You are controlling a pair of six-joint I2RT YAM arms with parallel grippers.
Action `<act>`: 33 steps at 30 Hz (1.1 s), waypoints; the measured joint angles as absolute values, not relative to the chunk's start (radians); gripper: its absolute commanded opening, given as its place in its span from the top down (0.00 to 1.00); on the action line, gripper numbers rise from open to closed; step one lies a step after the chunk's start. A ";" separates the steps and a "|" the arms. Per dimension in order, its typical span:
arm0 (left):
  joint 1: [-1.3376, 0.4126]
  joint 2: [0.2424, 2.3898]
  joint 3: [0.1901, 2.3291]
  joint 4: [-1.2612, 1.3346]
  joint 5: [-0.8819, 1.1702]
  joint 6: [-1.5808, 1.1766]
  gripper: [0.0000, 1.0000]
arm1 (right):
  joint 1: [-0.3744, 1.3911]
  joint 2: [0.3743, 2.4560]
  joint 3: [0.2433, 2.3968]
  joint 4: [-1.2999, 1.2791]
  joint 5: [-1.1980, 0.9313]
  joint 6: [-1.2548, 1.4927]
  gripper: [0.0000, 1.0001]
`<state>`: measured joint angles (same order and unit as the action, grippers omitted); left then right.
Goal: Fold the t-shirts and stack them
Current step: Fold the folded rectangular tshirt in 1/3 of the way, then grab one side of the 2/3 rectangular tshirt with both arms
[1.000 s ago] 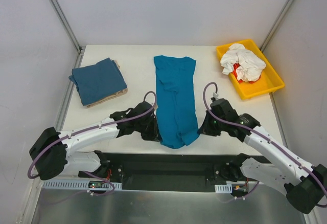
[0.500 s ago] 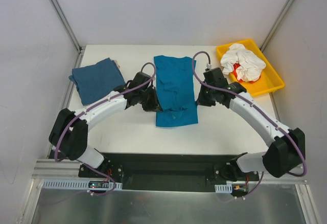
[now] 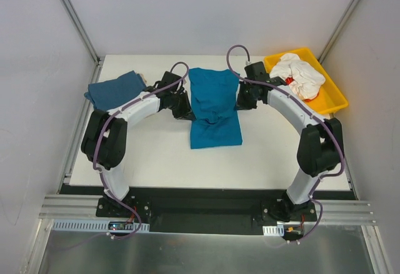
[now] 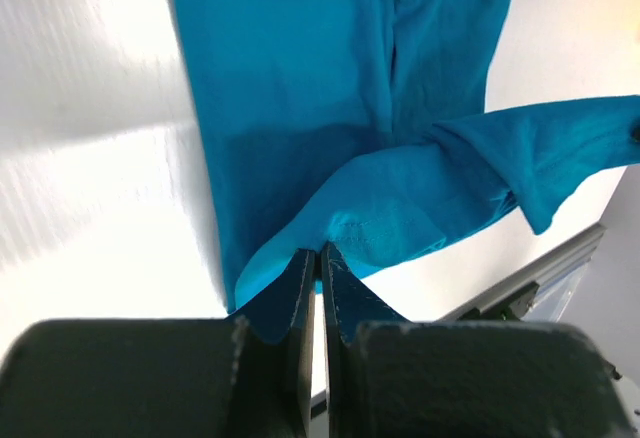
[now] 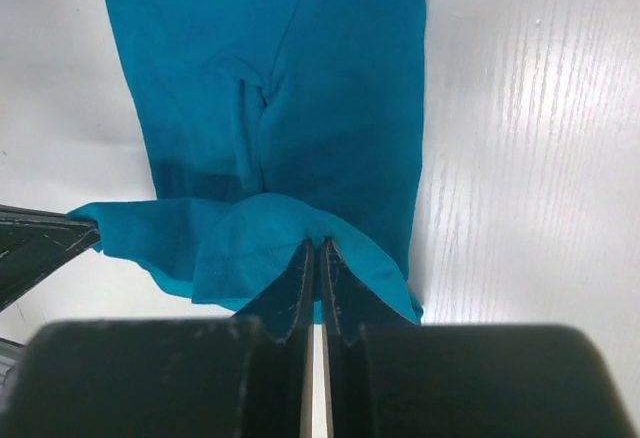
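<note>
The bright teal-blue t-shirt lies in the middle of the table, its near half lifted and doubled over towards the far end. My left gripper holds its left edge and my right gripper its right edge. In the left wrist view the left gripper is shut on a pinch of the teal t-shirt. The right wrist view shows the right gripper shut on the hem of the same t-shirt. A darker slate-blue t-shirt lies folded at the far left.
A yellow tray stands at the far right corner and holds a crumpled white cloth with something red under it. Both arms arch inward over the table from the near edge. Grey walls close in the table on three sides.
Both grippers have carried the teal t-shirt's near hem away from the arm bases towards the far end. The t-shirt now covers about three quarters of its earlier length.
</note>
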<state>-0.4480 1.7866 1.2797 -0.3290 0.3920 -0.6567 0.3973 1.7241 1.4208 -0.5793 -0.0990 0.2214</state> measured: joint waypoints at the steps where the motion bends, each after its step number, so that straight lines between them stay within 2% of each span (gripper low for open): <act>1: -0.442 1.802 1.292 -0.331 0.394 -0.652 1.00 | 0.392 1.750 1.437 -0.578 -0.103 0.218 0.99; 5: -0.423 1.862 1.338 -0.329 0.405 -0.638 0.99 | 0.381 1.809 1.472 -0.575 -0.101 0.215 0.99; 9: -0.413 1.915 1.376 -0.332 0.412 -0.631 0.94 | 0.376 1.842 1.491 -0.573 -0.085 0.216 0.99; 12: -0.410 1.951 1.405 -0.331 0.413 -0.625 0.85 | 0.374 1.863 1.499 -0.572 -0.067 0.216 0.88; 13: -0.410 1.961 1.413 -0.331 0.413 -0.623 0.67 | 0.373 1.872 1.501 -0.572 -0.063 0.216 0.82; 14: -0.410 1.969 1.418 -0.331 0.413 -0.619 0.59 | 0.371 1.880 1.504 -0.572 -0.060 0.218 0.65; 15: -0.410 1.976 1.423 -0.330 0.413 -0.612 0.52 | 0.368 1.890 1.507 -0.572 -0.060 0.217 0.57; 16: -0.410 1.981 1.425 -0.329 0.413 -0.611 0.39 | 0.365 1.902 1.512 -0.573 -0.060 0.218 0.50; 17: -0.409 1.985 1.427 -0.331 0.414 -0.609 0.33 | 0.362 1.913 1.518 -0.572 -0.060 0.216 0.35; 18: -0.406 1.988 1.428 -0.331 0.415 -0.606 0.25 | 0.358 1.924 1.523 -0.572 -0.061 0.216 0.27; 19: -0.405 1.990 1.428 -0.331 0.416 -0.607 0.15 | 0.356 1.930 1.527 -0.572 -0.064 0.215 0.13; 20: -0.404 1.990 1.428 -0.332 0.416 -0.608 0.01 | 0.354 1.934 1.528 -0.572 -0.065 0.215 0.11; 21: -0.404 1.990 1.428 -0.333 0.415 -0.607 0.01 | 0.352 1.936 1.528 -0.573 -0.065 0.205 0.04; 22: -0.404 1.988 1.428 -0.331 0.413 -0.606 0.01 | 0.351 1.936 1.528 -0.574 -0.064 0.203 0.03; 27: -0.404 1.947 1.390 -0.327 0.411 -0.612 0.01 | 0.350 1.919 1.510 -0.567 -0.068 0.201 0.04; 33: -0.411 1.826 1.253 -0.321 0.410 -0.625 0.01 | 0.350 1.771 1.312 -0.549 -0.092 0.226 0.04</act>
